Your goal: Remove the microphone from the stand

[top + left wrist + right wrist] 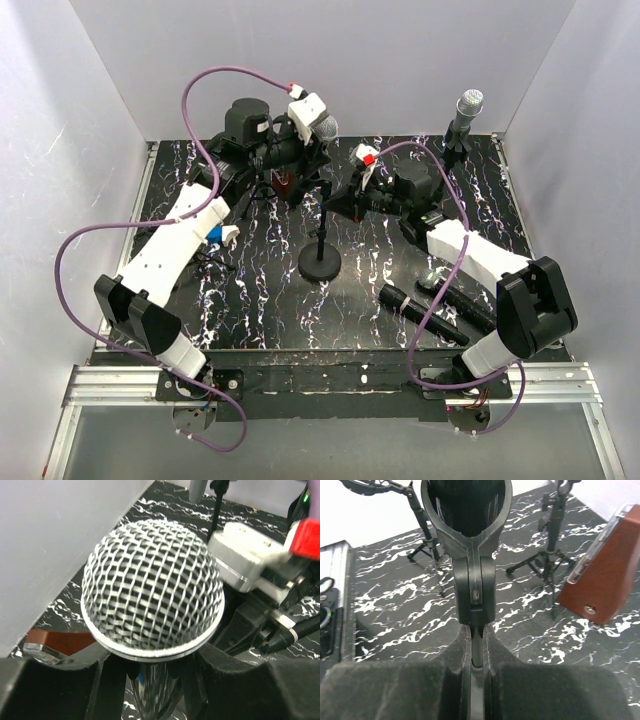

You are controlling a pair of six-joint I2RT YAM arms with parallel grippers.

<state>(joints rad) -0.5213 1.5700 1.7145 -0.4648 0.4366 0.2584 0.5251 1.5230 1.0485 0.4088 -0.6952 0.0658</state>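
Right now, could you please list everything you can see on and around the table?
microphone: one, silver mesh head, held rear centre
round-base stand: one, black, centre
second microphone: one, silver-headed, upright on a round-base stand, back right
loose microphones: two, black-bodied, lying front right
metronome: one, brown, rear centre
table: one, black marbled
left gripper: one, black, closed on the microphone
right gripper: one, black, shut on the round-base stand

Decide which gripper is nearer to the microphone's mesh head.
Left. The left gripper grips the microphone just below its mesh head; the right gripper is apart, shut on the stand's clip.
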